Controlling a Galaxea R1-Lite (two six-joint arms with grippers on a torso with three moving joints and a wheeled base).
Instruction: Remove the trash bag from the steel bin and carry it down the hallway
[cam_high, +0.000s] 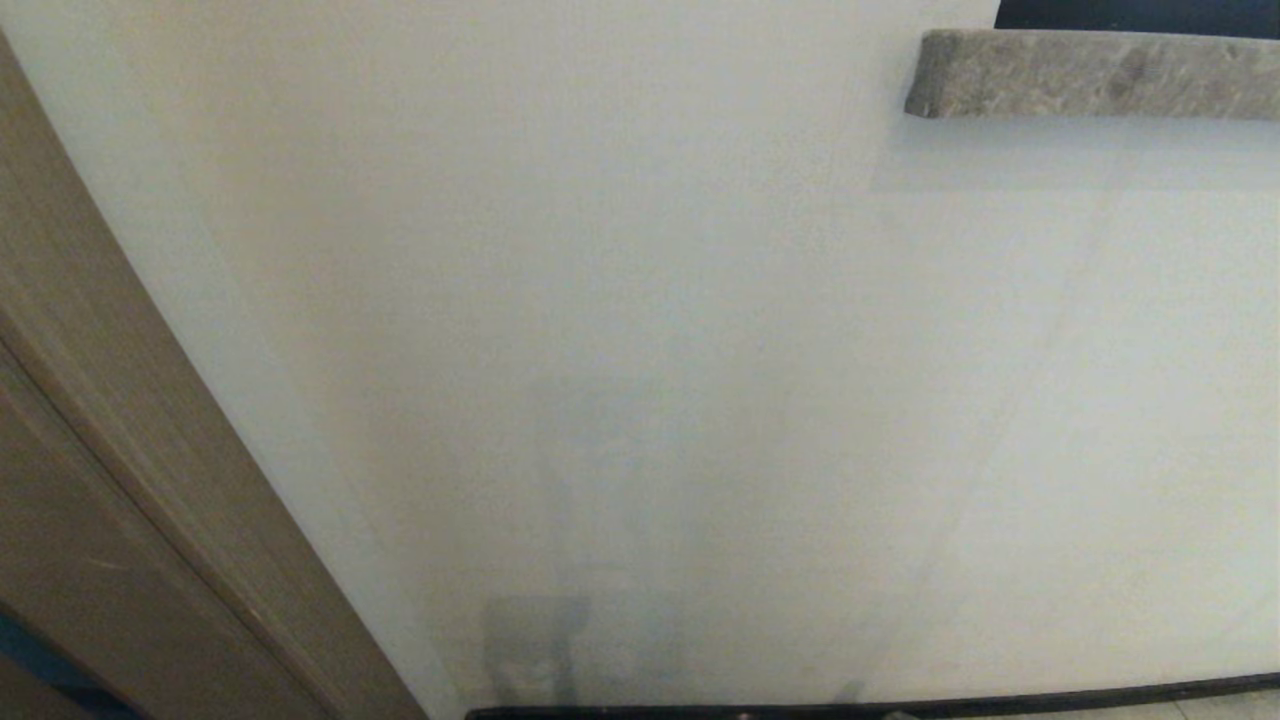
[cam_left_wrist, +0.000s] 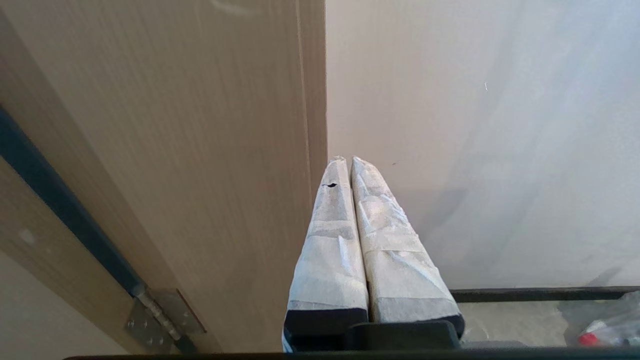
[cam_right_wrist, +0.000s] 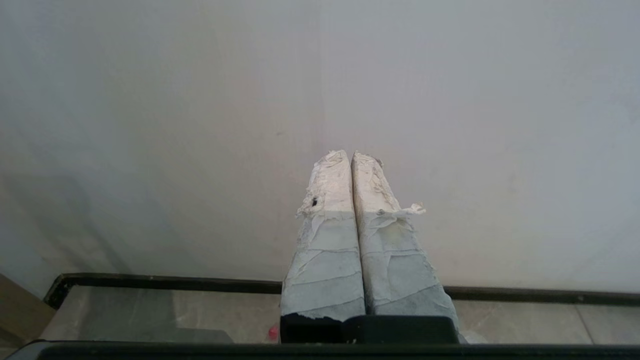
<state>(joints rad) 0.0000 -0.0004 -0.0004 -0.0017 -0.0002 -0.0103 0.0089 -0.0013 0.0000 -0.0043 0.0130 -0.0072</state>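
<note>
Both grippers, left (cam_left_wrist: 351, 165) and right (cam_right_wrist: 350, 156), are pressed closed on nothing, pointing at the pale wall (cam_high: 640, 350) above its dark baseboard (cam_right_wrist: 200, 284). Part of the trash bag shows, but no steel bin; driving blind risks bumping the wall

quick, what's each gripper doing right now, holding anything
left gripper: closed, holding nothing, pointing at the pale wall beside the wood door frame.
right gripper: closed, holding nothing, pointing at the pale wall.
</note>
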